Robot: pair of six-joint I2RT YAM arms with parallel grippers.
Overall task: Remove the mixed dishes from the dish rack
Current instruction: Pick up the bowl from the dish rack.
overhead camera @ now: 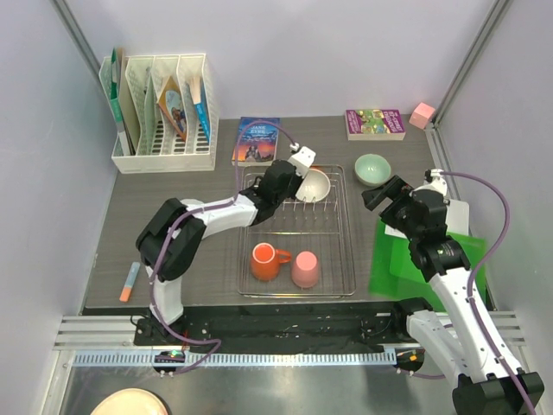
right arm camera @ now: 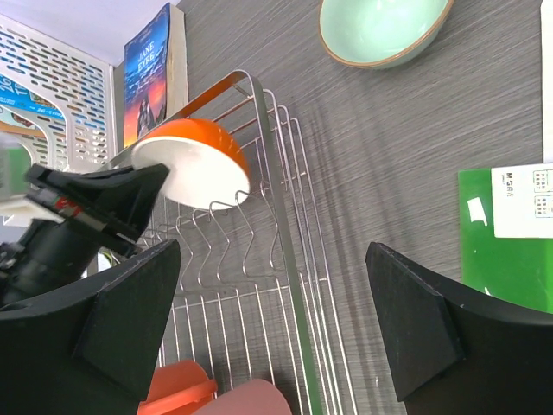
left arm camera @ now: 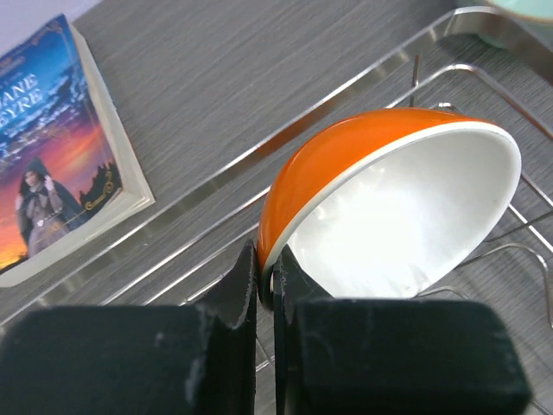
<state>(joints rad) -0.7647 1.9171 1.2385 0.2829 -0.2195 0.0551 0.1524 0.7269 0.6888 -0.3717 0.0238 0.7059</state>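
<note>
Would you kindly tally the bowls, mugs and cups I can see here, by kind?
Bowls: 2, the orange-and-white bowl in the dish rack and the pale green bowl outside it
Mugs: 1, the orange mug in the rack
Cups: 1, the pink cup beside it
Total: 4

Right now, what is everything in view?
dish rack: 1, silver, table centre
orange-and-white bowl: 1, rack's far end
orange mug: 1, in rack, near-left
pink cup: 1, in rack, beside mug
pale green bowl: 1, on table right of rack
Jane Eyre book: 1, blue, beyond rack
purple book: 1, far edge
pink block: 1, far-right corner
file organizer: 1, white, far left
green sheet: 1, near right
marker: 1, orange-blue, near left
tan disc: 1, below table, bottom left
left gripper: 1, black, shut on orange-and-white bowl's rim
right gripper: 1, black, open, right of rack
</note>
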